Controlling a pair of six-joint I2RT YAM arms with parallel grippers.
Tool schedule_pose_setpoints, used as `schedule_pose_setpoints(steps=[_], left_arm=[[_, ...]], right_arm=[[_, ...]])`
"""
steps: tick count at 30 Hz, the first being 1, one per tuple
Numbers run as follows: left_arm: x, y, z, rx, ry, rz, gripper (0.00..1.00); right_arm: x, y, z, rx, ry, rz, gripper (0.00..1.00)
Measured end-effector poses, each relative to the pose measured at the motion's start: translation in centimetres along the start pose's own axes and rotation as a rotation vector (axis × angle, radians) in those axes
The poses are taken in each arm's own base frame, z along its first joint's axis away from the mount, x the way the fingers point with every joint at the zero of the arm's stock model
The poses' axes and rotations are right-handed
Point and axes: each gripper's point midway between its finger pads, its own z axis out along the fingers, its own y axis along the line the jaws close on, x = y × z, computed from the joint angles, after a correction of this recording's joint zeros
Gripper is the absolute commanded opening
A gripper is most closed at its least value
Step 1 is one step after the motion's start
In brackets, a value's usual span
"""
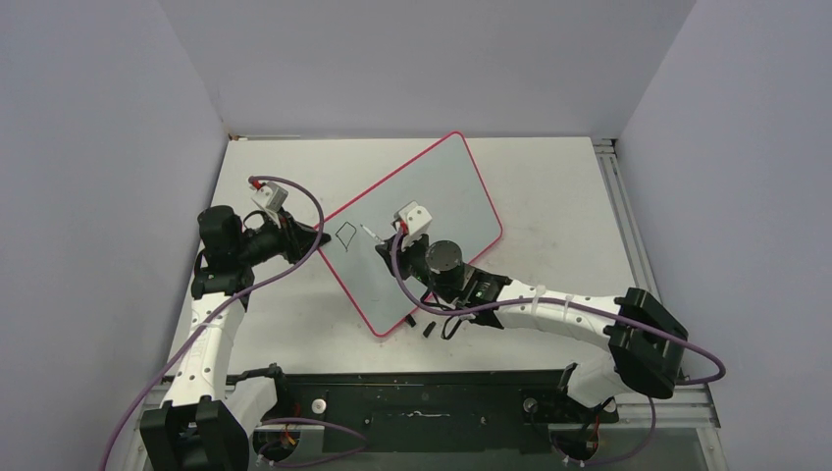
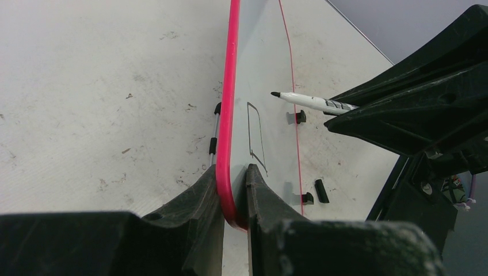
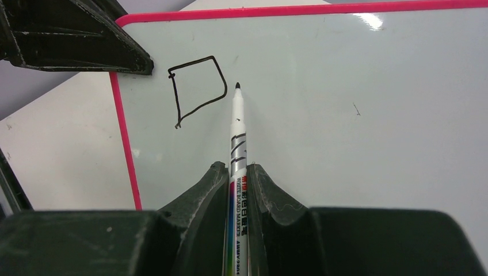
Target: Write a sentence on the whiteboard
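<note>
Board (image 1: 432, 196) is laid mid-table, its long side slanted toward about 2 o'clock in the top view. The pink rim at its 9 o'clock end is pinched by the left gripper (image 2: 232, 172), one jaw on each face. Marker (image 3: 236, 132) is squeezed tight in the right gripper (image 3: 237, 172), tip aimed at 12 o'clock in the wrist view. Sentence (image 3: 195, 89) is just one boxy D-like outline, at 9 o'clock from the tip. Tip might be touching the board, can't really be told.
</note>
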Motion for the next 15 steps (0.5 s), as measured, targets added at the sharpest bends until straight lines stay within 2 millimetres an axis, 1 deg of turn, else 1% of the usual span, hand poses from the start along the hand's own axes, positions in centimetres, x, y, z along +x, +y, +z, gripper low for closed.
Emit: schedule_pose_setpoints(steps=[5, 15], left_arm=[[0.00, 0.00, 0.00, 0.000, 0.000, 0.000, 0.00], [0.00, 0.00, 0.00, 0.000, 0.000, 0.001, 0.00]], right_arm=[[0.51, 0.15, 0.33, -0.006, 0.012, -0.003, 0.05], [0.56, 0.48, 1.00, -0.015, 0.015, -0.003, 0.05]])
